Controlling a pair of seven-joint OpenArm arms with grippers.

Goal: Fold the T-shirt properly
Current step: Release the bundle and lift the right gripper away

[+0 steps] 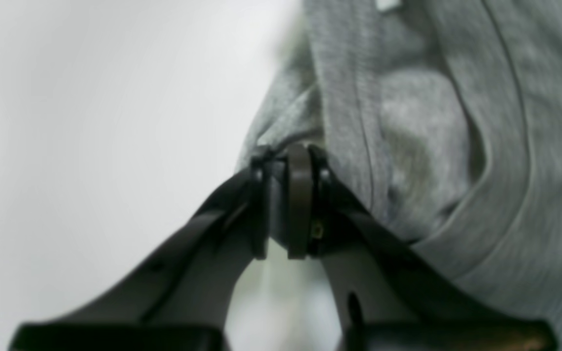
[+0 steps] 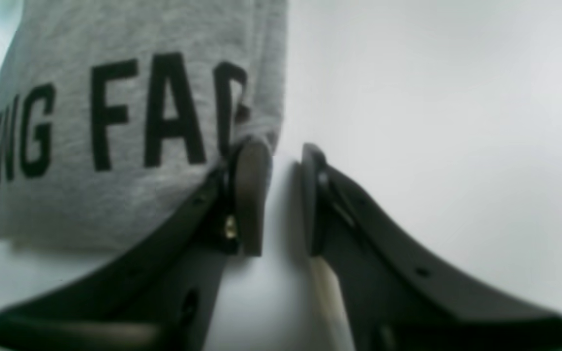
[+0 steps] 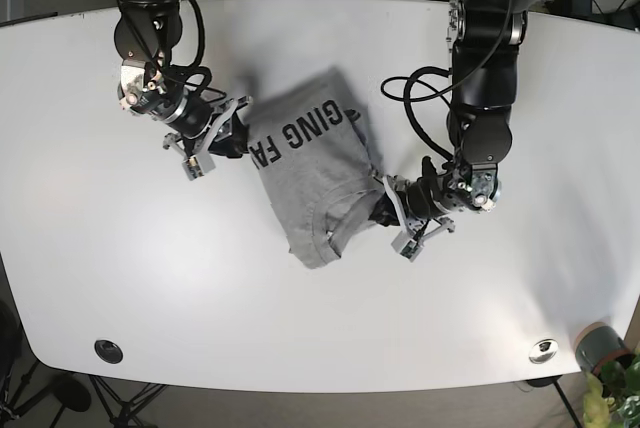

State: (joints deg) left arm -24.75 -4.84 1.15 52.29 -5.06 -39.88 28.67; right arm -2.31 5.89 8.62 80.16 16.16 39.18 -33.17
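In the left wrist view, the left hand (image 1: 291, 200) was clamped on a bunched fold of the grey T-shirt (image 1: 456, 146). In the right wrist view, the right hand (image 2: 277, 195) stood apart, one finger touching the T-shirt's (image 2: 115, 122) printed edge. In the base view, the T-shirt (image 3: 315, 178) lay crumpled mid-tabletop (image 3: 100, 248), between the right hand (image 3: 215, 138) and left hand (image 3: 395, 210).
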